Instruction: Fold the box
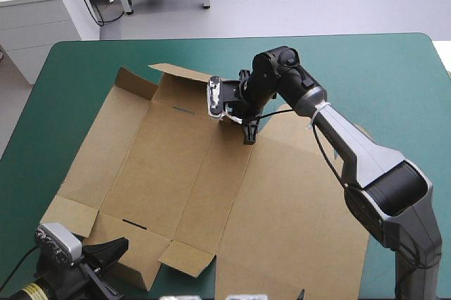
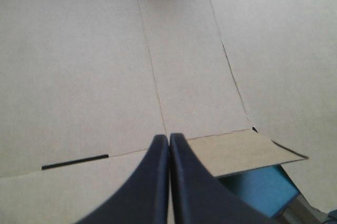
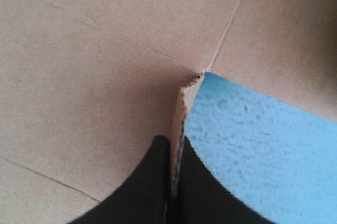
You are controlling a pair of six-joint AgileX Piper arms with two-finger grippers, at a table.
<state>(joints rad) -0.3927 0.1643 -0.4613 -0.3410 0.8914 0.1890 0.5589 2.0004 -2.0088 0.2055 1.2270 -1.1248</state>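
The brown box (image 1: 176, 173) lies as a cut sheet, mostly flat on the teal-green cover (image 1: 380, 75). Its far-left flaps (image 1: 141, 83) stand slightly raised. My right gripper (image 1: 238, 113) is at the sheet's far edge, by a corner cut. In the right wrist view its fingers (image 3: 158, 182) are all but shut, with a board edge (image 3: 181, 109) pinched between them (image 3: 172, 140). My left gripper (image 1: 113, 252) sits at the sheet's near-left edge. Its fingers meet in a point (image 2: 168, 139) over the board (image 2: 105, 66), with nothing between them. A black slot (image 2: 73, 162) lies beside them.
A small flap (image 2: 242, 151) lies ahead of and beside my left gripper, with teal-green cover (image 2: 258, 190) showing under it. Bare cover lies beyond the sheet at the far right and along the table's left side (image 1: 42, 110).
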